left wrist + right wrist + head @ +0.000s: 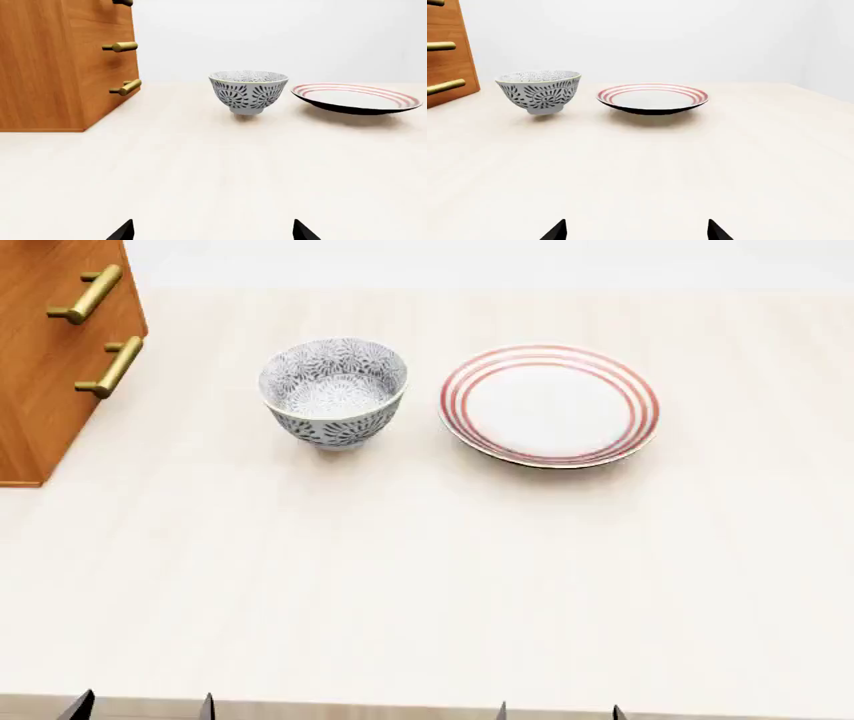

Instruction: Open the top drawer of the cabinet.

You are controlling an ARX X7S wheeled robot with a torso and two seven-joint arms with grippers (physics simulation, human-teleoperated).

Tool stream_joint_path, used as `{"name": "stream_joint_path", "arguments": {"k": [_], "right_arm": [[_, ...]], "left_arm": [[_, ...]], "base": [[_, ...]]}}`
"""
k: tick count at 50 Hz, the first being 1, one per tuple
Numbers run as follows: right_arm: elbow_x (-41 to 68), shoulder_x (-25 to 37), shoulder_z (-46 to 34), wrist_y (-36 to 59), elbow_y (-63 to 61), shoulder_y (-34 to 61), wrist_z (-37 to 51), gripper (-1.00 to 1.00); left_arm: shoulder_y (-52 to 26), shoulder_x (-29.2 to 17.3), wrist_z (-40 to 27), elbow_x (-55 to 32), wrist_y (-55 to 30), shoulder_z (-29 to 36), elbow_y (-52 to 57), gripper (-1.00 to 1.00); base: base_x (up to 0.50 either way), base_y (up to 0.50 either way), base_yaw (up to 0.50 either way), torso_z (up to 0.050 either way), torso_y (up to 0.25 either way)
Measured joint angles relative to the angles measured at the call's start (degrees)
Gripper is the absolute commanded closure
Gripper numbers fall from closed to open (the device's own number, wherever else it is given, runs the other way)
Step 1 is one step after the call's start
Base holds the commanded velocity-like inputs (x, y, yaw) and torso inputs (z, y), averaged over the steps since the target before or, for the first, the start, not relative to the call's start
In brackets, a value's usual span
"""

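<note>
While both end effectors (212, 231) (636, 230) hang released, the pale bench (427, 580) holds one cabinet (47, 360), one bowl (334, 390) beside it, one plate (550, 405).

**Camera placement**

The table (427, 590) is seen from above by the head view, tilted forward and down. Both wrist views are set low, close to the tabletop, facing level toward the bowl (248, 92). Bowl, plate (652, 98) and the cabinet (60, 65) beside the bowl are shared by all three.
</note>
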State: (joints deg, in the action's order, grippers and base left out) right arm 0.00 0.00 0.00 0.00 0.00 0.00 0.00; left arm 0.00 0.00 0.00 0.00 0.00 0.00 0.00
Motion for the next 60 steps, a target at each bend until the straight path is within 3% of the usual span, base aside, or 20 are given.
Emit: {"name": "stream_joint_path", "arguments": {"k": [54,60], "right_arm": [[4.44,4.12,-5.00,-0.57,1.76,0.78,4.89,-1.00],[4.92,4.58,-5.58,-0.68,1.88,0.80,5.41,-1.00]], "left_arm": [[-1.06,-4.10,-5.75,-2.74,-2.60,5.49,-1.21,-1.00],[-1.09,-4.55,-6.23,-3.30,-2.90,6.06,-1.21,-1.00]], "base": [[0.00,0.00,0.00,0.000,0.000],[0.00,0.00,0.00,0.044,0.000]]}}
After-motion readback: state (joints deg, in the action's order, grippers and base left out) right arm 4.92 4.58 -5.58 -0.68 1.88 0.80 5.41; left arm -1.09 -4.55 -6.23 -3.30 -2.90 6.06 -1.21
